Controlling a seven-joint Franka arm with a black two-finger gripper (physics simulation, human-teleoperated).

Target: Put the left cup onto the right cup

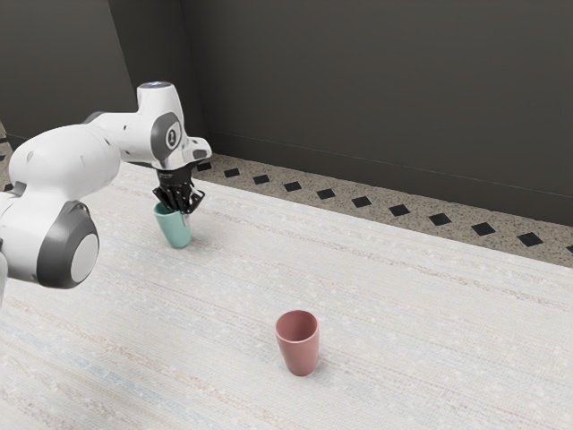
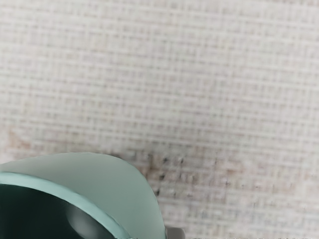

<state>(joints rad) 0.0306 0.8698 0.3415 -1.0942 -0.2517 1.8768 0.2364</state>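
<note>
Big white arm (image 1: pixel 54 206) is reaching out, its gripper (image 1: pixel 183 208) pinching the teal cup (image 1: pixel 175 231) by its rim, near the far edge of the table (image 1: pixel 430 305). With so little being pinched, it may be slipping or tipping before reaching the pink cup (image 1: pixel 297 340) mid-table.

Pink cup (image 1: pixel 297 342) stands on table (image 1: pixel 430 305), teal cup (image 1: pixel 174 227) upright.

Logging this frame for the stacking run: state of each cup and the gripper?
teal cup: upright, mouth up, not stacked.
pink cup: upright, mouth up, apart from the teal cup, nothing on it.
gripper: at the teal cup's rim; open or shut cannot be told.
</note>
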